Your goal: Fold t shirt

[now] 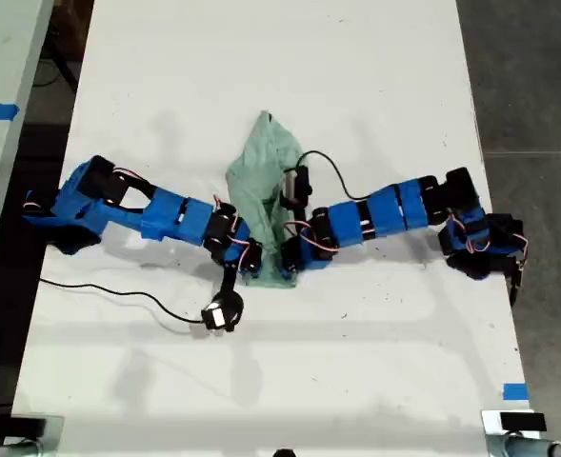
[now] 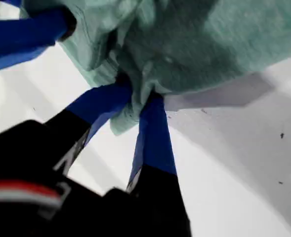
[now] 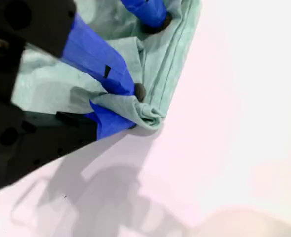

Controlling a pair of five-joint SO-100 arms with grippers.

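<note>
The t shirt (image 1: 261,181) lay bunched in a narrow, crumpled strip near the middle of the white table (image 1: 375,76), its far end tapering to a point away from both arms and its near end pinned between the two grippers. Much of its lower half was covered by the blue arm segments in the exterior view, so its outline there could not be traced.

My first gripper (image 2: 140,98) was clamped on a gathered fold of the t shirt (image 2: 209,44); the two blue fingers (image 2: 152,133) converged on the cloth, which ballooned out beyond them and hung clear of the table, casting a shadow underneath. The picture was blurred, and the exact edge seized could not be told. A second blue finger tip showed just beside the cloth, cut off by the frame.

My second gripper (image 3: 130,106) was closed on a folded corner of the t shirt (image 3: 155,54) at its hemmed edge, the cloth squeezed between the fingers (image 3: 101,59) and curling over the lower one. Another blue finger tip pressed into the cloth just beyond it, only partly in frame.

The wrist views did not settle which arm in the exterior view carried which gripper. Both arms met at the garment's near end; a black cable (image 1: 109,290) trailed across the table from the arm on the exterior view's left.
</note>
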